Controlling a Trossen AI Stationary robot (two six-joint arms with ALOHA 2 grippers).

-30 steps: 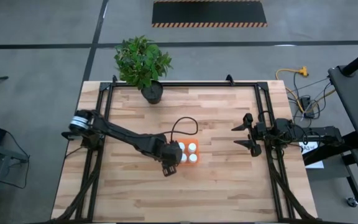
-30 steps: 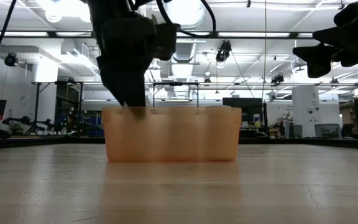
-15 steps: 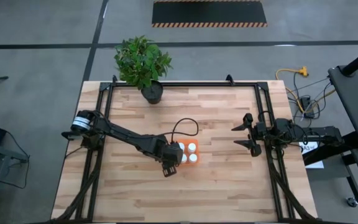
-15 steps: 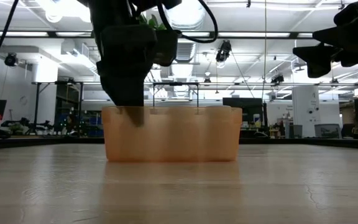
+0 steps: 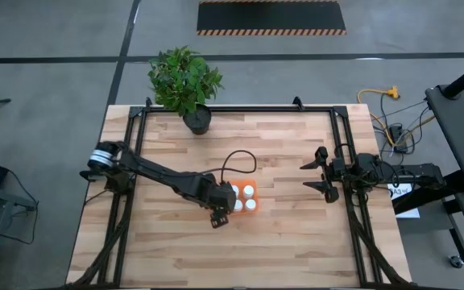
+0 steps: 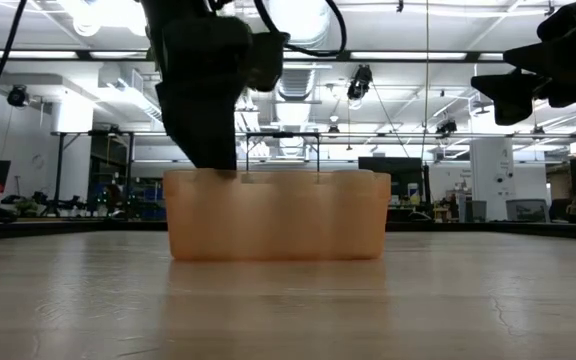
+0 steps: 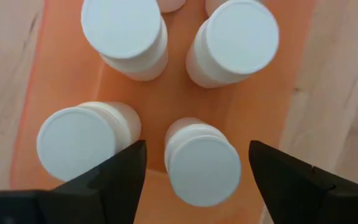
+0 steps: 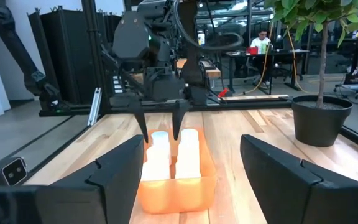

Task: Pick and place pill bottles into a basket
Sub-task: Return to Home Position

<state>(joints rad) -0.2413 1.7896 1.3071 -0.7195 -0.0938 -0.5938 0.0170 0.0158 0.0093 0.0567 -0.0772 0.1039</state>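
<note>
Above basket [image 6: 278, 215], left end effector [image 8: 160, 127] lower than right

Seen from above, the basket [image 6: 278, 215] lies at about the middle of the surface [image 5: 280, 242], its long sides running from 9 to 3 o'clock; the pill bottles [image 7: 123, 31] stand upright inside it in pairs side by side, four showing whole from the left wrist and two more partly beyond them; the left claw [image 7: 196, 150] hangs over the basket's 9 o'clock end, fingers spread with one bottle between them; the plant pot [image 5: 198, 121] stands at 11 o'clock from the basket, near the surface's 12 o'clock edge; the right claw [image 5: 304, 177] hangs at 3 o'clock from the basket, well apart from it, near the surface's 3 o'clock edge.
</note>
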